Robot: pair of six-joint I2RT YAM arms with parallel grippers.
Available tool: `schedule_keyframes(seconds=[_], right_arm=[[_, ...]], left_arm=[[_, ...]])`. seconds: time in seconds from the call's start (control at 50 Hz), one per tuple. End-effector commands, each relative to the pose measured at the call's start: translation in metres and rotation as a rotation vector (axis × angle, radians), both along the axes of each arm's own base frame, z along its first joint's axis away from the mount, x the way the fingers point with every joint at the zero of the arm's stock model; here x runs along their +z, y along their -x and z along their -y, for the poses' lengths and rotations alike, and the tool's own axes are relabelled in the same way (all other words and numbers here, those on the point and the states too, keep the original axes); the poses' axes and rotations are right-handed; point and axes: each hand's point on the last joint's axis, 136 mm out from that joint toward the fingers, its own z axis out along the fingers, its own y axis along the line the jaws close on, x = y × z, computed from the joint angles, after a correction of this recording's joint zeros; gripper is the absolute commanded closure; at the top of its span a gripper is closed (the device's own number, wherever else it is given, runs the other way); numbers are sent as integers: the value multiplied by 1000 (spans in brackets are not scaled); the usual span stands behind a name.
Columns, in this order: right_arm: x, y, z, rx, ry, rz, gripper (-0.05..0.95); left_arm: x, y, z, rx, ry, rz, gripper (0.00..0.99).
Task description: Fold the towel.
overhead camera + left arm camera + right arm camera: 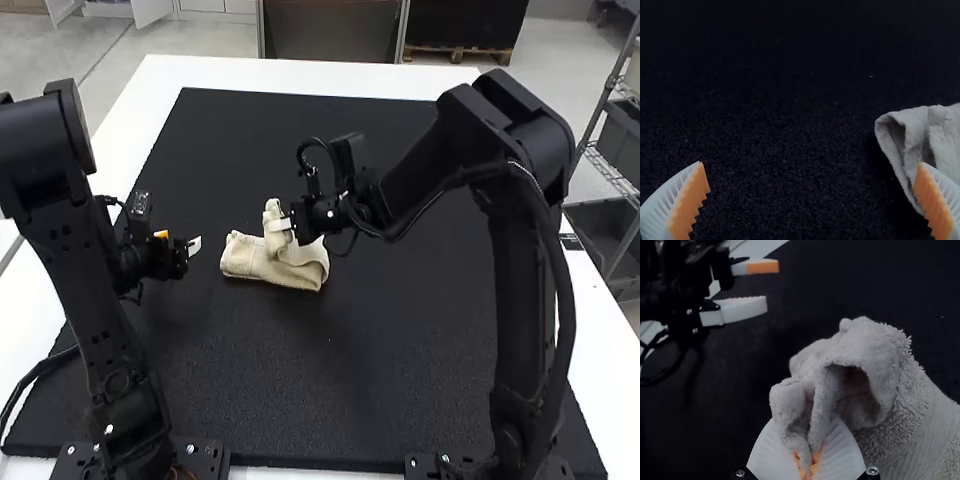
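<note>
Noted white table with black mat laid on top. Logged pale floor beyond, white cabinets at high view's far left, wooden pallet behind, wire rack with grey bins at right.

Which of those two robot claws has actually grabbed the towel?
The right gripper: it pinches a raised fold of the towel, while the left gripper stands wide open with nothing between its fingers.
</note>
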Motion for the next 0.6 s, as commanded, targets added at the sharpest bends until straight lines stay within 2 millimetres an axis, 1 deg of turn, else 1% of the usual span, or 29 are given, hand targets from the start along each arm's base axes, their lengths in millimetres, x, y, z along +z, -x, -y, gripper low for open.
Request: schedule_keyframes(seconds=[0.0,0.18,0.58], right_arm=[[16,-1,-15,35,-38,28,920],[14,-4,-22,43,-38,27,920],[10,-4,-37,64,-41,28,920]], left_arm=[[11,0,-1,-6,-10,34,38],[11,0,1,-9,-5,31,38],[12,0,0,-8,0,34,38]])
